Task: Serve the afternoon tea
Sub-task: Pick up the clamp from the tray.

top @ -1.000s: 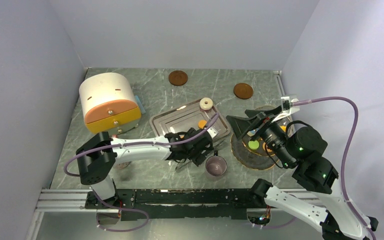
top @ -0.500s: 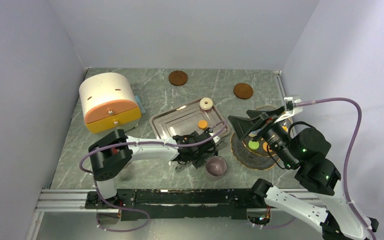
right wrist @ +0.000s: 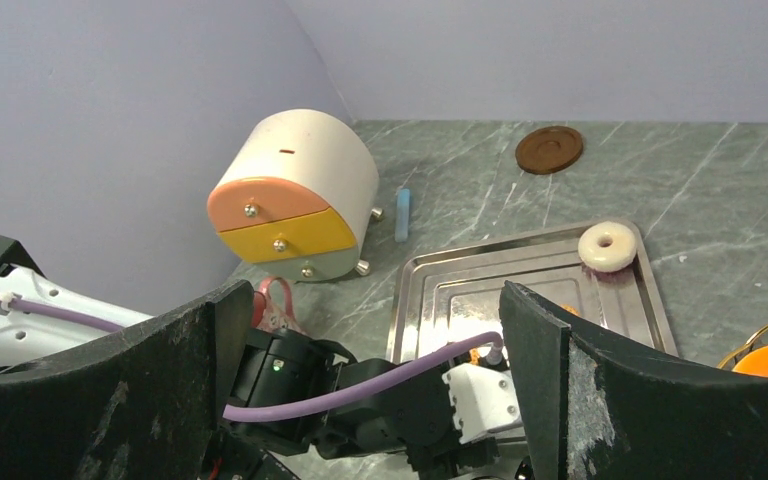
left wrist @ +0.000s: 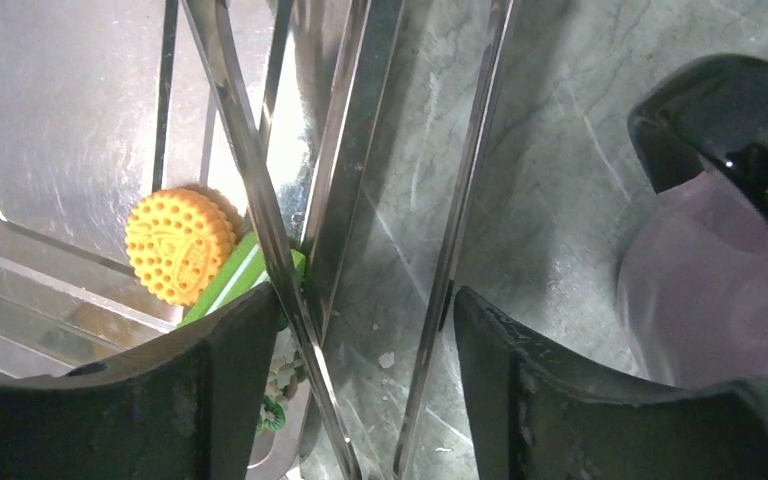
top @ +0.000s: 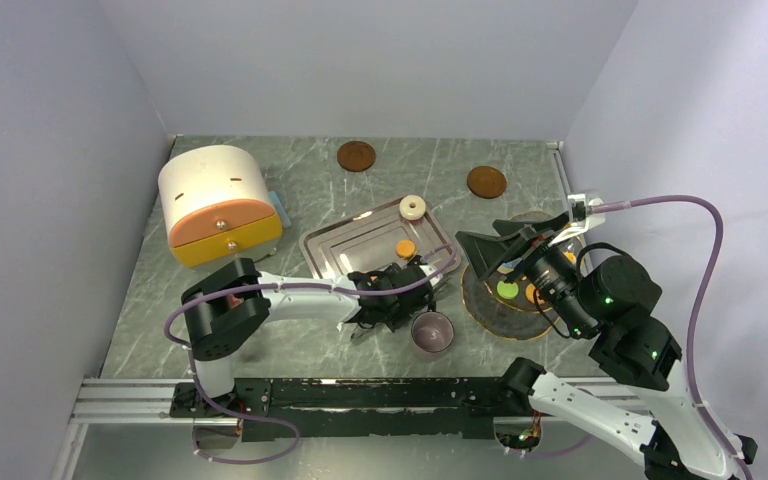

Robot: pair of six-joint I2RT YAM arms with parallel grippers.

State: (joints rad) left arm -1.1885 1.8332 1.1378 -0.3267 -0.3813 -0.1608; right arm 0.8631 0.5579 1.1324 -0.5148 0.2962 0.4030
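My left gripper (top: 397, 300) is low at the steel tray's (top: 345, 245) front edge. In the left wrist view it (left wrist: 365, 300) is open, its fingers standing either side of the two arms of metal tongs (left wrist: 260, 215), close against them. Just past the tongs lies an orange treat (left wrist: 178, 243) with a green piece (left wrist: 232, 282) against it. The pinkish-grey mug (top: 432, 332) stands right of this gripper. A cream ring (top: 414, 206) sits in the tray's far corner. My right gripper (top: 500, 240) hangs open and empty above a round board (top: 490, 312) holding a green treat (top: 507, 290).
A white box with orange and yellow drawers (top: 218, 205) stands at the back left. Two brown coasters (top: 356, 155) (top: 486, 181) lie near the back wall. A small blue bar (right wrist: 401, 215) lies beside the box. The left arm's link stretches across the near table.
The left arm has shifted right and settled lower at the tray's front edge, its jaws narrowing round the tongs. The right gripper has drifted slightly right.
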